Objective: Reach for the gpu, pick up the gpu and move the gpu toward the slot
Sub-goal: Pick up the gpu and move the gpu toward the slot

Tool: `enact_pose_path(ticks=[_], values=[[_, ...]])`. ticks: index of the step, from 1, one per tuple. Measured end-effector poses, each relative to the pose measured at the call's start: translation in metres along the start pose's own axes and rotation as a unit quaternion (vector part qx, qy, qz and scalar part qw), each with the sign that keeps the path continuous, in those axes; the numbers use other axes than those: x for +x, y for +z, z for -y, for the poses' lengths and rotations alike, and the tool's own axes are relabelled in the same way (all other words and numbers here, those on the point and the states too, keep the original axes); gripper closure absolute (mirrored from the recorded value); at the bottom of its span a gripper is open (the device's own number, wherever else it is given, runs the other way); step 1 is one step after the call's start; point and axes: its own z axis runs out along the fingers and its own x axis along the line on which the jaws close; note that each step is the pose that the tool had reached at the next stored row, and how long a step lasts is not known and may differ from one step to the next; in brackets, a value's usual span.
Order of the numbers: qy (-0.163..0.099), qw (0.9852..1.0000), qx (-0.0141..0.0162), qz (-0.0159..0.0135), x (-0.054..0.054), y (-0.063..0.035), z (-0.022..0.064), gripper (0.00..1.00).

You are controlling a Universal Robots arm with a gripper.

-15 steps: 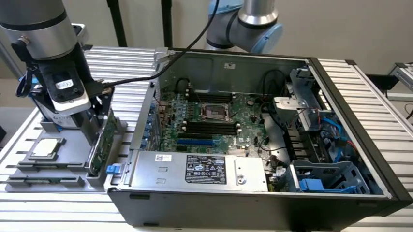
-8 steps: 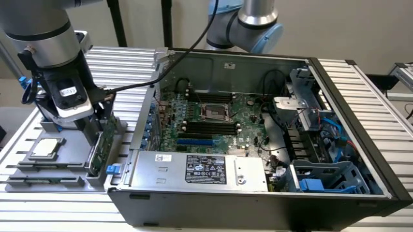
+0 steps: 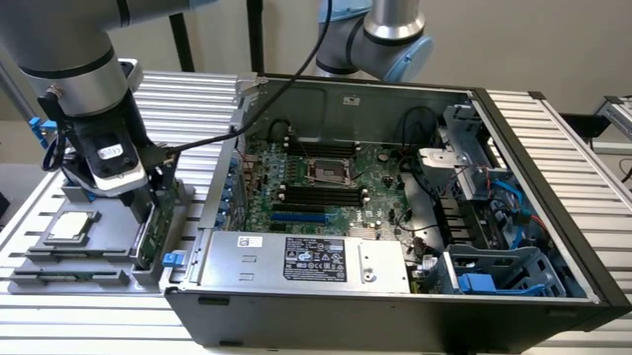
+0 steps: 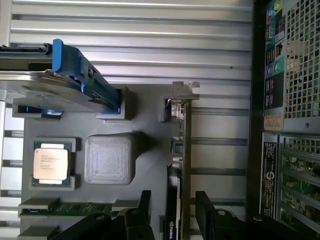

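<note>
The gpu (image 3: 148,237) stands on edge in the tray (image 3: 99,285), beside the computer case (image 3: 395,325).

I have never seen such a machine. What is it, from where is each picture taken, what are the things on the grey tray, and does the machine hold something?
This is a robot arm working beside an open computer case. One picture comes from a camera standing off the arm; the other from a camera on its wrist, looking down. On the grey tray rest a square silver chip, a drive with blue rails and a memory stick. The gpu, a green card, stands on its edge there. The tool is open, one finger on each side of the card, so nothing seems held yet.
</note>
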Motion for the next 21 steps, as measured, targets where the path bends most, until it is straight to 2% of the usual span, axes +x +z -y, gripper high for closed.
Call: enact_pose_path(ticks=[9, 11, 13, 16, 17, 18, 19, 20, 21], values=[[0.000, 1.0000, 0.0014, 0.0000, 0.000, 0.0164, 0.0006, 0.52], [0.000, 1.0000, 0.0025, 0.0000, 0.000, 0.0201, 0.0007, 0.52], [0.000, 1.0000, 0.0050, 0.0000, 0.000, 0.0233, 0.0008, 0.52], [0.000, 1.0000, 0.0070, -0.0003, 0.000, 0.0247, 0.0009, 0.52], [0.000, 1.0000, 0.0073, -0.0003, 0.000, 0.0248, 0.0009, 0.54], [0.000, 1.0000, 0.0075, -0.0002, 0.000, 0.0250, 0.0009, 0.60], [0.000, 1.0000, 0.0078, -0.0001, 0.000, 0.0253, 0.0009, 0.60], [0.000, 1.0000, 0.0081, -0.0001, 0.000, 0.0255, 0.0008, 0.67], [0.000, 1.0000, 0.0082, -0.0001, -0.001, 0.0257, 0.0008, 0.67]])
